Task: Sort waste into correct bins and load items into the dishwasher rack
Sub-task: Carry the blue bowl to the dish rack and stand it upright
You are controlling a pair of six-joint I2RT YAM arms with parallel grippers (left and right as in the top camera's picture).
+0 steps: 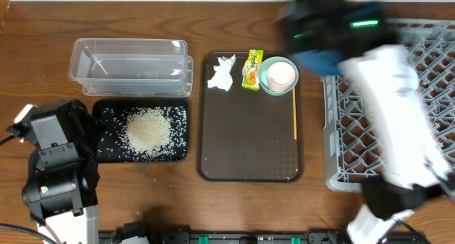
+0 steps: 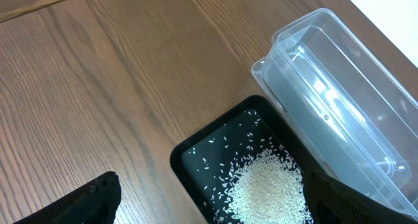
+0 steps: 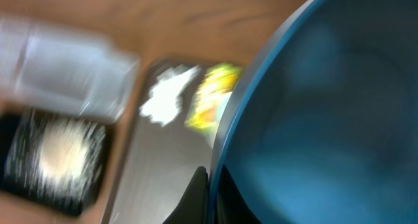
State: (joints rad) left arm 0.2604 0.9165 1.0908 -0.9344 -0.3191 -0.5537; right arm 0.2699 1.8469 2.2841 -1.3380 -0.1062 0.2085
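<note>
My right gripper (image 3: 212, 185) is shut on the rim of the large dark-blue bowl (image 3: 326, 113), which shows blurred in the overhead view (image 1: 316, 59) between the brown tray and the grey dishwasher rack (image 1: 419, 94). A pale mint bowl (image 1: 268, 82) with the pink cup (image 1: 281, 74) in it, the yellow-green wrapper (image 1: 252, 68) and the white tissue (image 1: 222, 73) lie on the brown tray. The rice (image 1: 148, 130) is heaped in the black tray (image 1: 106, 148). My left gripper (image 2: 225, 208) is open above that tray's corner. I cannot pick out the light-blue bowl.
The clear tub (image 1: 131, 65) stands behind the black tray, touching it. The brown serving tray (image 1: 249, 151) sits mid-table with a thin yellow stick (image 1: 295, 116) along its right side. The left arm's body (image 1: 53, 166) is at the front left.
</note>
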